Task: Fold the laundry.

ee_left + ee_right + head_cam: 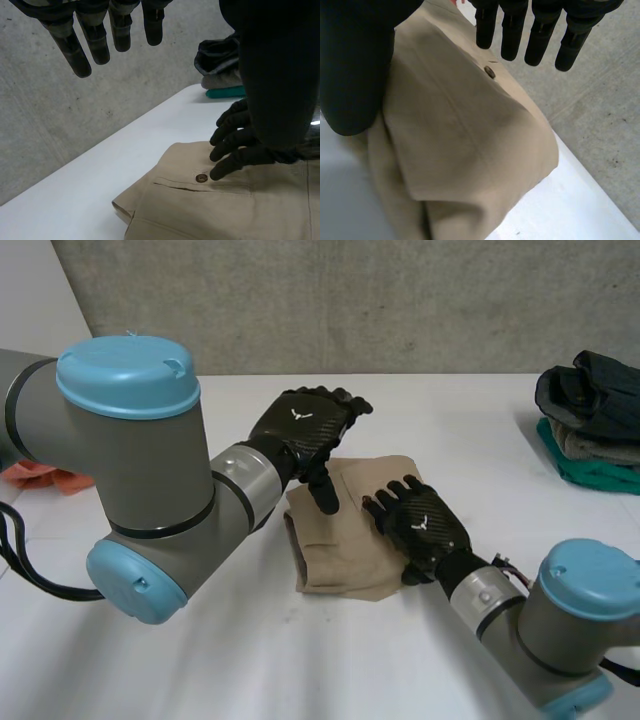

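Note:
Folded tan shorts (345, 540) lie in the middle of the white table (200, 660), pocket button (201, 178) facing up. My left hand (305, 425) hovers over the cloth's far left corner, open, its fingers (95, 42) straight and its thumb pointing down at the cloth. My right hand (422, 525) hovers just over the right side of the shorts, open with fingers spread. Its fingertips (225, 165) are above the cloth (215, 210) beside the button. In the right wrist view its straight fingers (530, 30) reach past the button (490, 72) on the tan cloth (470, 140).
A stack of folded dark, grey and green clothes (590, 420) sits at the table's far right, also seen in the left wrist view as a pile (220, 65). An orange cloth (45, 475) lies at the left edge. A grey wall (400, 300) rises behind the table.

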Controlling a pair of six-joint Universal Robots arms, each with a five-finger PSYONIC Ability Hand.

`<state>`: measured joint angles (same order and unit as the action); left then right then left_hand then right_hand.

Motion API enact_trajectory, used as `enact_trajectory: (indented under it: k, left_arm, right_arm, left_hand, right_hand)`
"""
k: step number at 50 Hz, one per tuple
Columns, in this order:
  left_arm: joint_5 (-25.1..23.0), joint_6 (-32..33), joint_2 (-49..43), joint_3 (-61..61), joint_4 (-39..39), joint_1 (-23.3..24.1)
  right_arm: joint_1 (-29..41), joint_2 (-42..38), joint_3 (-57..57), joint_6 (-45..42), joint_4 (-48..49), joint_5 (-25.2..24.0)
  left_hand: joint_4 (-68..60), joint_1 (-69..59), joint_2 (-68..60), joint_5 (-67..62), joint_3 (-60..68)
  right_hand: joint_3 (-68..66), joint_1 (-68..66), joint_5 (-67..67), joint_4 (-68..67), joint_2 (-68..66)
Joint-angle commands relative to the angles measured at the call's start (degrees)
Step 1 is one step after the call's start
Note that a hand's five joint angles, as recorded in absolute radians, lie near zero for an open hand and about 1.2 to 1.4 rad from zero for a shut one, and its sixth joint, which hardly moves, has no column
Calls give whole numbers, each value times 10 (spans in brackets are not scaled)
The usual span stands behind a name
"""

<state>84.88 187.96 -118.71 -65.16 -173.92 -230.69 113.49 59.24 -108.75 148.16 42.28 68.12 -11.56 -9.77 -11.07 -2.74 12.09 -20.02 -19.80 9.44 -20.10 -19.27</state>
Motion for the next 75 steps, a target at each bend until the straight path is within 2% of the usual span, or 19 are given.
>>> enact_trajectory:
  k: [1,14,18,19,23,27,33,39,45,49,54,61,65,68,75]
  left_arm:
    - [0,1,1,-3,-7,-4]
    - [0,1,-2,-8,-8,-7]
    - [0,0,-2,-7,-9,-7]
    - [0,0,-2,-7,-9,-7]
    - [0,0,1,-6,-12,-8]
    - [1,0,3,-5,-15,-13]
    - [0,0,13,-1,-15,-17]
    - [0,-1,33,-1,-16,-14]
    - [-1,-1,44,-2,-17,-4]
    - [-1,-4,48,-2,-21,9]
    - [-1,-4,52,-4,-38,24]
    - [-1,-3,56,-5,-45,37]
    - [-1,-3,56,-8,-45,41]
    - [-1,-3,55,-12,-45,44]
    - [-1,-2,52,-18,-46,47]
  right_arm:
    - [0,-34,42,-9,-4,1]
    - [1,-61,92,-9,-10,3]
    - [1,-72,116,-5,-14,5]
    - [1,-75,131,-2,-17,14]
    - [1,-76,178,-1,-24,53]
    - [-1,-73,240,9,-52,68]
    - [-11,-46,322,71,-108,67]
    - [-89,17,383,113,-122,54]
    - [-174,33,447,153,-120,20]
    - [-245,25,491,197,-117,-24]
    - [-353,-34,553,284,-100,-87]
    - [-424,-161,624,406,-41,-167]
    - [-450,-215,627,447,6,-187]
    - [-467,-243,623,460,24,-195]
    - [-498,-287,608,462,30,-247]
  left_hand:
    - [16,-2,11,27,-21]
    - [16,-2,11,27,-21]
    - [16,-2,11,27,-21]
    - [16,-2,11,27,-21]
    - [16,-2,11,27,-21]
    - [15,-3,10,27,-20]
    - [15,-3,10,27,-20]
    - [16,-2,11,27,-21]
    - [16,-2,11,27,-21]
    - [16,-2,11,27,-21]
    - [16,-2,11,27,-21]
    - [16,-2,11,27,-21]
    - [16,-2,11,27,-21]
    - [16,-2,11,27,-21]
    - [15,-3,10,27,-20]
  right_hand:
    - [-72,-74,78,-71,-80]
    - [-131,-133,137,-130,-138]
    - [-441,-444,447,-441,-449]
    - [-598,-600,604,-597,-606]
    - [-600,-602,606,-599,-607]
    - [-600,-602,606,-599,-607]
    - [-600,-602,606,-599,-607]
    - [-600,-602,606,-599,-607]
    - [-600,-602,606,-599,-607]
    - [-600,-602,606,-599,-607]
    - [-600,-602,606,-599,-607]
    - [-600,-602,606,-599,-607]
    - [-600,-602,606,-599,-607]
    - [-600,-602,606,-599,-607]
    - [-600,-602,606,-599,-607]
